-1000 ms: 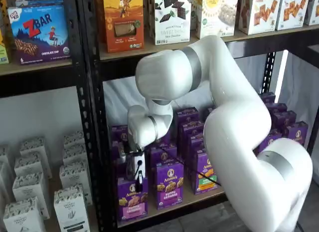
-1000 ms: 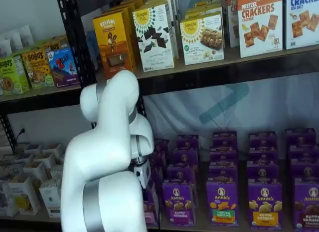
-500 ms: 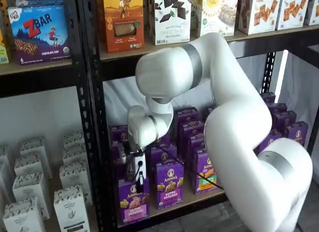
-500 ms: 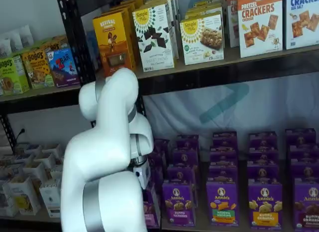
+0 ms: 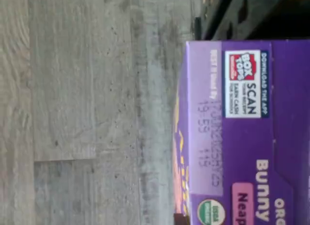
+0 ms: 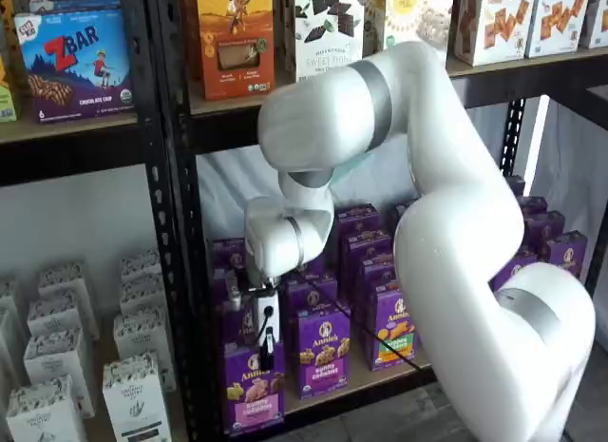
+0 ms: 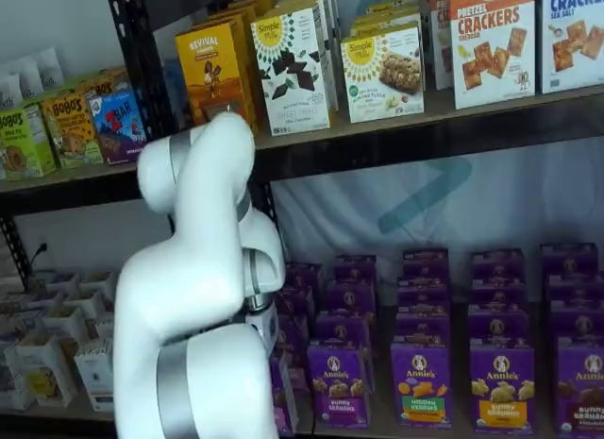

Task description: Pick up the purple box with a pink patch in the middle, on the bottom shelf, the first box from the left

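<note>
The purple box (image 6: 253,396) with its pink band stands at the left end of the bottom shelf (image 6: 369,378), forward of its row. My gripper (image 6: 267,358) comes down on its top edge and is shut on it, with a black finger over the upper front. The wrist view is filled on one side by the box's purple top (image 5: 242,138) with a Box Tops label, close under the camera. In a shelf view the arm hides most of the box (image 7: 282,401), and only the gripper's white body (image 7: 265,328) shows.
More purple Annie's cartons (image 6: 321,352) stand right beside the held one, and one has a green and orange band (image 6: 392,330). A black perforated upright (image 6: 185,271) rises just to its left. White cartons (image 6: 133,385) fill the neighbouring rack. Grey wood floor (image 5: 87,109) lies below.
The gripper finished closing on the box. The box has come forward and slightly up out of its row, and the arm's elbow has risen.
</note>
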Robot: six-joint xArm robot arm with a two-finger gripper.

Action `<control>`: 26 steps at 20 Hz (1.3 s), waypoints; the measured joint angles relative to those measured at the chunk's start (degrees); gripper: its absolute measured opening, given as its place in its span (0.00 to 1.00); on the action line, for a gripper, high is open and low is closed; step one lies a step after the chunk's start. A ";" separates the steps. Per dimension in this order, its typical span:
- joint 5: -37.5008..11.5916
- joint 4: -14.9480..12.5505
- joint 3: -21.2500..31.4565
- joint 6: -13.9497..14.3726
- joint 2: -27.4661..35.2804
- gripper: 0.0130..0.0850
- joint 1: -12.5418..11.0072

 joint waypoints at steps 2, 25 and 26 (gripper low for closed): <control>-0.46 0.85 2.46 -0.69 -1.91 0.28 0.12; -1.84 2.40 27.88 -4.83 -26.10 0.28 -2.58; -1.59 2.28 28.47 -4.93 -26.84 0.28 -2.80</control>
